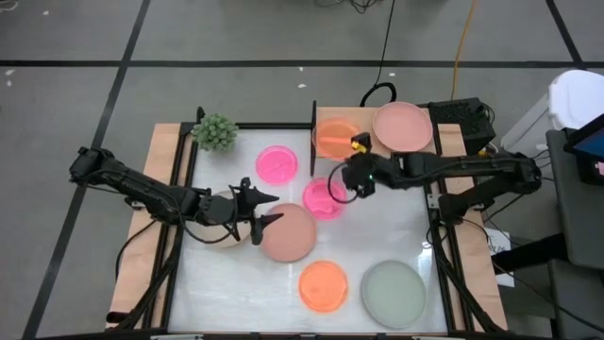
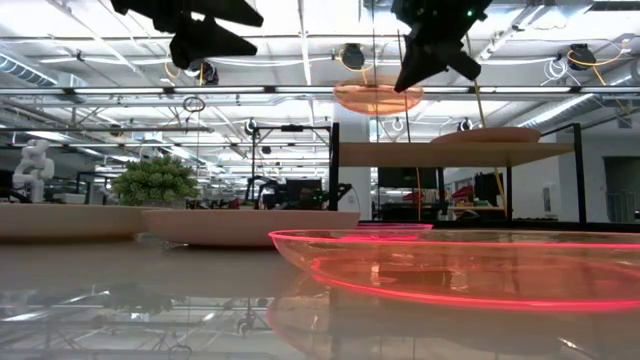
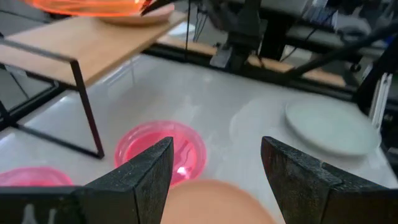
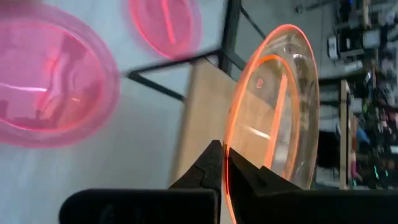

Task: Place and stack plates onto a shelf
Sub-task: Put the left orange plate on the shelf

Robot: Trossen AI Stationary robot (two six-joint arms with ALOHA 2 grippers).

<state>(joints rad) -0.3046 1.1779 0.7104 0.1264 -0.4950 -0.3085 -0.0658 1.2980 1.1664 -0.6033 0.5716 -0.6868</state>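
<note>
My right gripper [image 1: 351, 154] is shut on an orange plate [image 1: 333, 137], which hangs above the left end of the light-wood shelf [image 2: 450, 152]. A salmon-pink plate [image 1: 403, 126] lies flat on the shelf's right part. My left gripper [image 1: 267, 210] hovers open and holds nothing. It stands over the left edge of a dusty-pink plate [image 1: 289, 232] that lies on the table. Two magenta plates [image 1: 276, 163] [image 1: 324, 198] lie between the arms. My right gripper pinches the orange plate's rim [image 4: 231, 146] between its two fingers, one on the upper face and one on the underside. The fingers slant down from the table's right side. The plate [image 2: 378, 95] hangs nearly level, clear above the shelf board.
A second orange plate [image 1: 323, 285] and a pale grey-green plate [image 1: 394, 293] lie near the table's front edge. A beige plate [image 1: 223, 227] lies partly under my left arm. A small green plant [image 1: 215, 132] stands at the far left. Wooden rails line both table sides.
</note>
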